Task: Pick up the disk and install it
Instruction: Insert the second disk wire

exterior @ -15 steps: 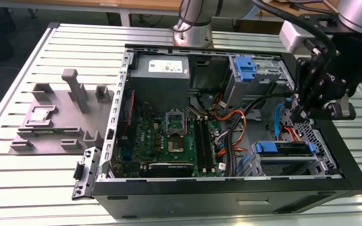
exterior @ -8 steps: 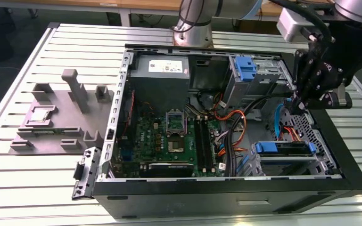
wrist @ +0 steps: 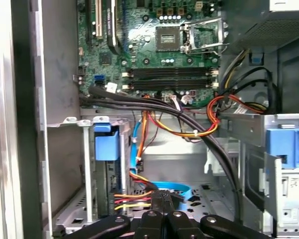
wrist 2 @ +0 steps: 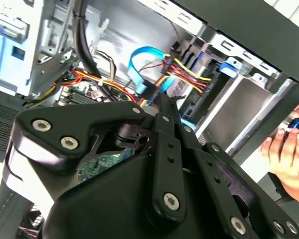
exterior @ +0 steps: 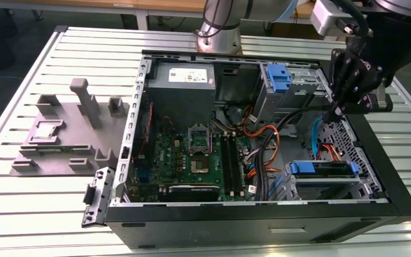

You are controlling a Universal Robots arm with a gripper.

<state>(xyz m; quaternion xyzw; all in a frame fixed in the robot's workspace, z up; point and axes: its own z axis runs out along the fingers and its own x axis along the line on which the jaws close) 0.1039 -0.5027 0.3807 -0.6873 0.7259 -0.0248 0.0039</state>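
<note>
In the exterior view the gripper [exterior: 336, 111] hangs over the case's right end, well to the side of the disk [exterior: 325, 169] slotted in its bay, and the second wrist view, then the first, show its fingers [wrist 2: 164, 113] pinched together and empty, probably to press the disk home.

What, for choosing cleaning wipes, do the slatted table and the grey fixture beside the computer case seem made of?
Slatted table: likely aluminium, pale silver with a soft sheen. Grey fixture: probably plastic, uniformly matte and blocky; could be painted.
</note>
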